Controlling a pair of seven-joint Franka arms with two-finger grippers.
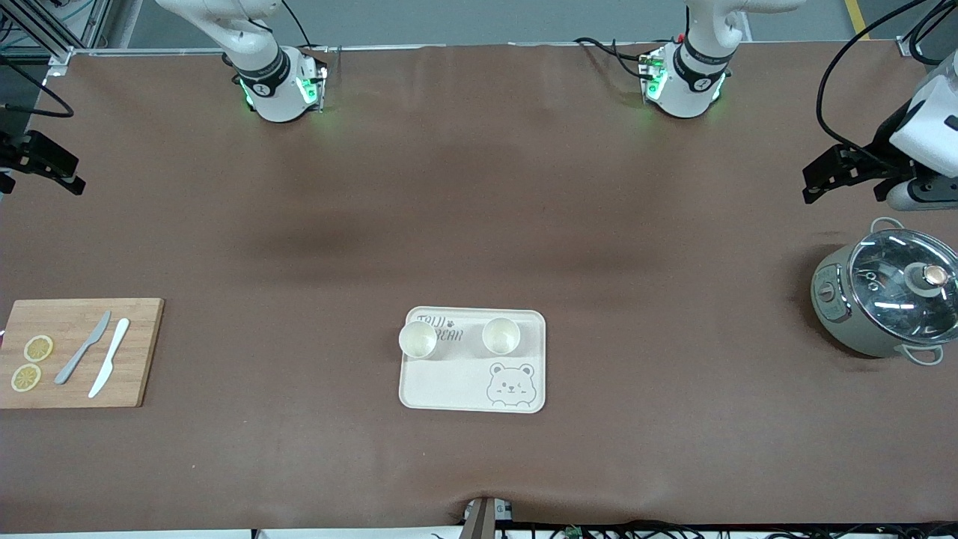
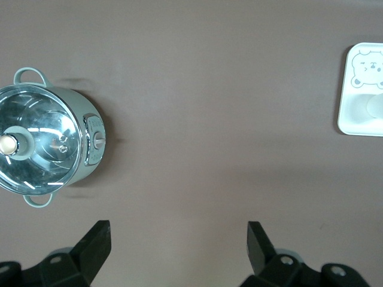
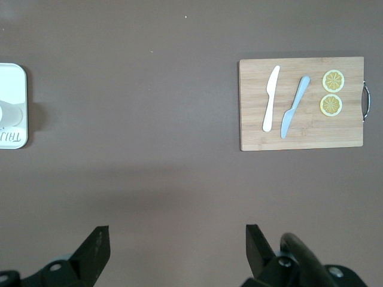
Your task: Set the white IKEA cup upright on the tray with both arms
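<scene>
We see two white cups standing on the tray point(image 1: 516, 327). Both stand with their mouths up. One cup point(image 1: 418, 340) sits at the tray's edge toward the right arm's end of the bench point(image 1: 479, 195). The other cup point(image 1: 501, 335) sits beside it, toward the left arm's end. They are apart and do not touch. Both are at the part of the tray farther from the front camera, next to the letters. The bear drawing is nearer to that camera.

Our left gripper point(image 2: 178, 239) hangs over the bare bench beside the pot point(image 1: 887, 292), at the left arm's end. Its fingers are spread wide and hold nothing. Our right gripper point(image 3: 178, 242) hangs over the bare bench at the right arm's end, near the cutting board point(image 1: 78, 352) with two knives and two lemon slices. Its fingers are spread wide too, and empty.

The tray lies in the middle of the bench, well apart from both grippers and between them. Neither arm looks much nearer to it than the other. A cup is round, so it has no long side to line up with.

We think the job looks done, since the cups already stand on the tray. Both arms seem to wait.
</scene>
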